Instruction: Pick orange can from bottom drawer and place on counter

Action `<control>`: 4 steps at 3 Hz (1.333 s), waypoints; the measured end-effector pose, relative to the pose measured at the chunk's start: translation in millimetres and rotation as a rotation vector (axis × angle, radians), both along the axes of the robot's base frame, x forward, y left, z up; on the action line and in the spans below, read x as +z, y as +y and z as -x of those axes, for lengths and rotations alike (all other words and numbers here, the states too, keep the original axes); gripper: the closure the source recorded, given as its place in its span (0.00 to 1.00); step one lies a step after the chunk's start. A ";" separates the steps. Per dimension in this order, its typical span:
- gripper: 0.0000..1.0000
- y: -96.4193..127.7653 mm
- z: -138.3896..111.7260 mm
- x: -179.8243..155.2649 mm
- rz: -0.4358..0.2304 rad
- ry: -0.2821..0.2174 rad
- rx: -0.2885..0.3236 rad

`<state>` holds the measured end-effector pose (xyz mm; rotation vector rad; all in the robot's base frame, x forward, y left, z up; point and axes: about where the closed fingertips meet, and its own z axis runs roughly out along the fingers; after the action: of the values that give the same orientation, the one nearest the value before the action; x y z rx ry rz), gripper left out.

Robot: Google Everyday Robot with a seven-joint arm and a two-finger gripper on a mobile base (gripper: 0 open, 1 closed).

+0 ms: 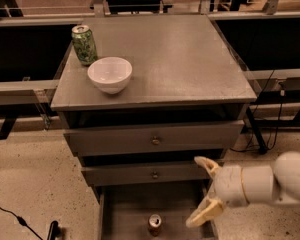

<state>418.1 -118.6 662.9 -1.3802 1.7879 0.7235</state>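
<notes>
The orange can (154, 224) stands upright in the open bottom drawer (125, 209), near the middle at the lower edge of the view, its silver top showing. My gripper (202, 190) is open, its two cream fingers spread wide, one fingertip (202, 161) up by the middle drawer front and the other low over the drawer's right side. It sits to the right of the can and above it, apart from it. The counter (180, 64) is the grey cabinet top above.
A green patterned can (84, 44) and a white bowl (110, 74) stand on the counter's left side. Two shut upper drawers with brass knobs (155, 140) are above the open one. A black cable (15, 216) lies on the floor at left.
</notes>
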 end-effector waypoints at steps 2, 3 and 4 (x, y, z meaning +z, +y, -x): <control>0.00 13.3 26.4 -77.4 -0.109 -0.029 -0.001; 0.00 2.9 18.8 -113.1 -0.049 0.047 -0.047; 0.00 -5.5 13.7 -172.7 -0.023 0.021 -0.040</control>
<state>404.4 -124.1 490.2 -1.3225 1.8129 0.7381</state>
